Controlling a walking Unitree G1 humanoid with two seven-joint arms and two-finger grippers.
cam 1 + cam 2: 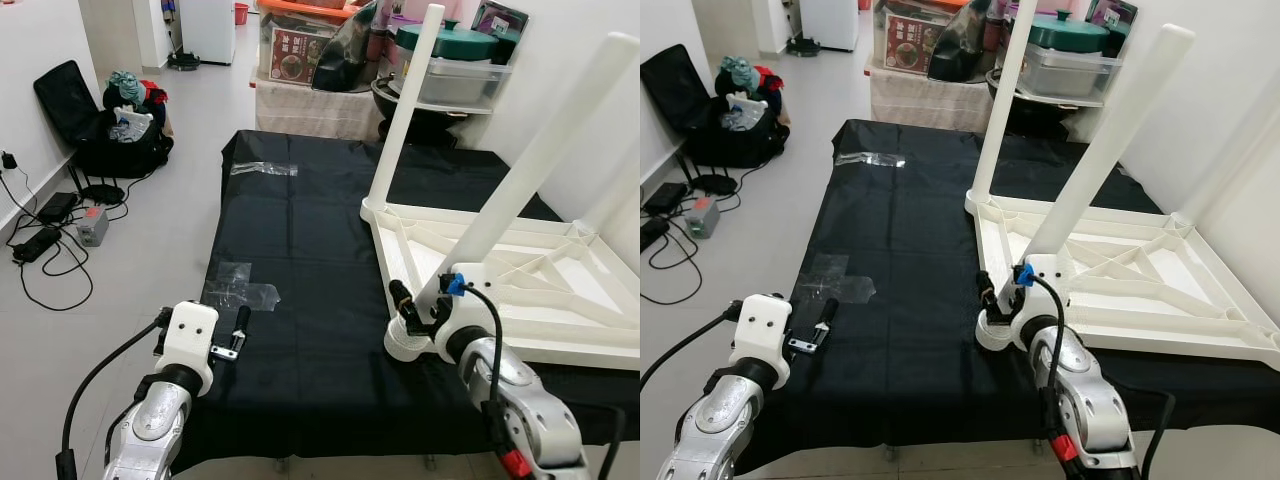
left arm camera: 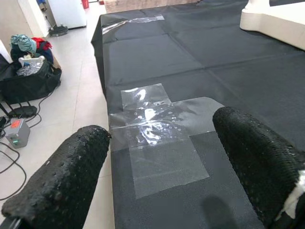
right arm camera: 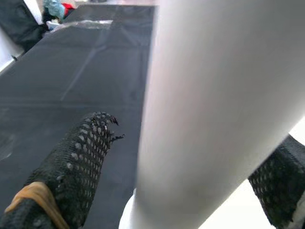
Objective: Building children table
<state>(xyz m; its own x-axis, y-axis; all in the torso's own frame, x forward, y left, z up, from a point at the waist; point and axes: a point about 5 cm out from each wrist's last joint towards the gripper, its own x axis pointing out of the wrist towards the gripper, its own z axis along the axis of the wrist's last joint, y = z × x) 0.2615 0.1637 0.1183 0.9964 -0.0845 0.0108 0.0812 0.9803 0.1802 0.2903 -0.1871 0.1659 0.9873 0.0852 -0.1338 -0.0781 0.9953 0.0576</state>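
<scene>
**Leg fitting at the near corner of the tabletop**

Your right gripper [image 1: 1002, 300] is open around the near leg [image 1: 1095, 148] low down, fingers set either side of it, just above the tabletop [image 1: 1160, 290] corner socket. The step in hand is probably seating this leg. The leg's long axis stands upright, like the far leg's; next, close the gripper on it. Your left gripper [image 2: 162, 157] hangs spread and empty, well left of the tabletop, over the taped black sheet [image 1: 900, 240].

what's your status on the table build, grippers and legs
Right gripper around the upright near leg at its base. Left gripper open, idle over the black mat. Far leg upright on the upturned tabletop. No obstruction seen.
</scene>
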